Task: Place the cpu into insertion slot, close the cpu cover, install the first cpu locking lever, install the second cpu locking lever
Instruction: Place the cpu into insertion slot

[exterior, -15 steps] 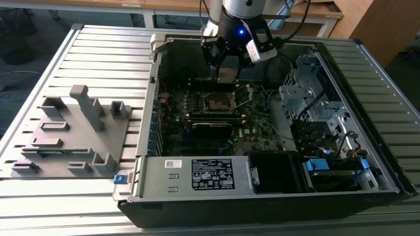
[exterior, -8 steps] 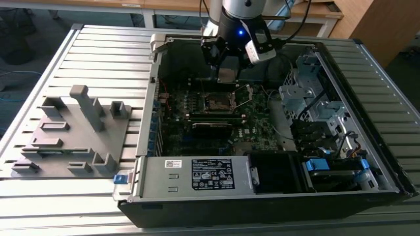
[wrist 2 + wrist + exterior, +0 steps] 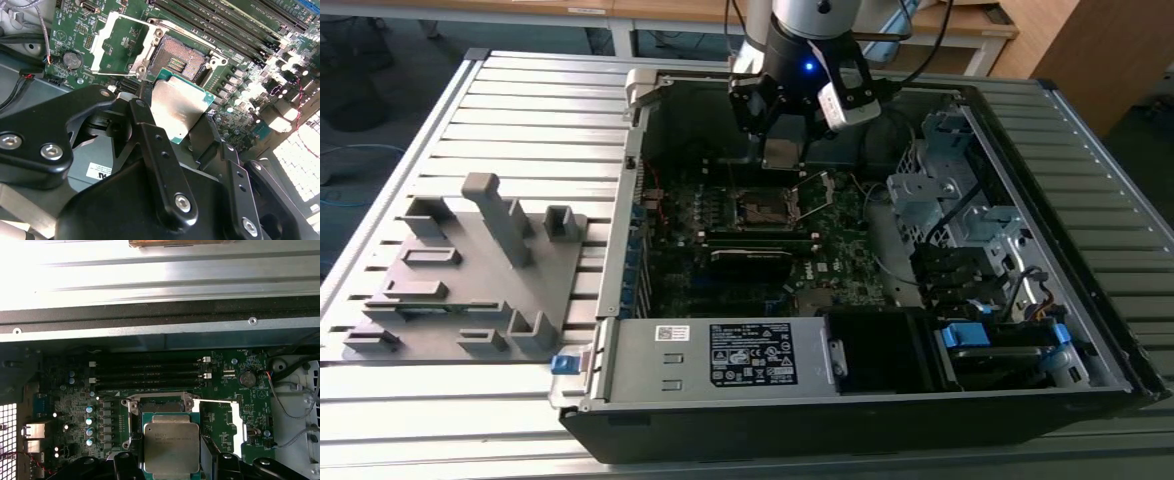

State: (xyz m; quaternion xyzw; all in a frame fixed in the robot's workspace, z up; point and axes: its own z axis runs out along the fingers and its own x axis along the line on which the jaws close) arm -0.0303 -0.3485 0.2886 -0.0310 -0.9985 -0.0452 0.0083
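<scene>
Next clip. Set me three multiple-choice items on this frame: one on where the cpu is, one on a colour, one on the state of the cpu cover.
1. Where is the cpu in relation to the insertion slot?
A. seated in it
B. held by the gripper, outside it
C. in it, under the shut cover

2. What colour is the cpu's top?
A. silver-grey
B. gold
C. black

3. How does the cpu cover stand?
A. shut over the slot
B. swung open beside the slot
C. clamped in the jaws

Answers:
1 B: the jaws grip its edges while the slot's contacts lie bare.
2 A: dull metal shows in both wrist views.
3 B: the frame lies flipped back, leaving the slot uncovered.
</scene>
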